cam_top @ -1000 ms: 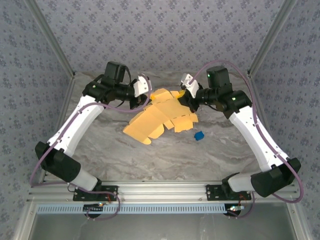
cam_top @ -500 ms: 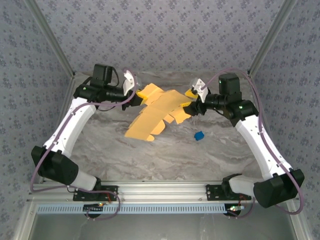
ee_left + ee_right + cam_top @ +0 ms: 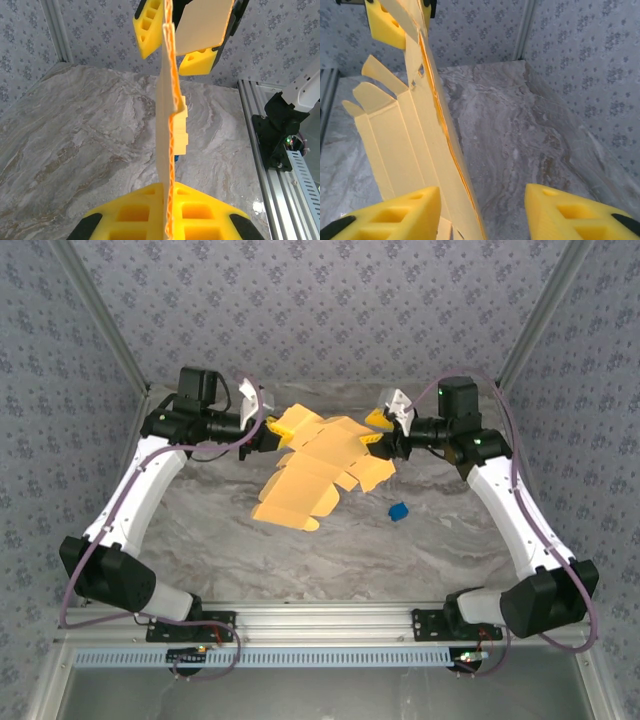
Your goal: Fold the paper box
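One paper box, one blue object, four yellow fingers, one table.

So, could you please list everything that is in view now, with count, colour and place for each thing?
paper box: one, yellow-orange, a flat unfolded sheet with flaps, held up between the two grippers, towards the back of the table.
small object: one, blue, on the table, right of the sheet.
table: one, grey marbled.
walls: three, grey-blue with flower pattern, at the back and both sides.
rail: one, silver, at the near edge.
left gripper: one, yellow and black, shut on the sheet's left edge.
right gripper: one, yellow and black, open, the sheet's right edge between its jaws.
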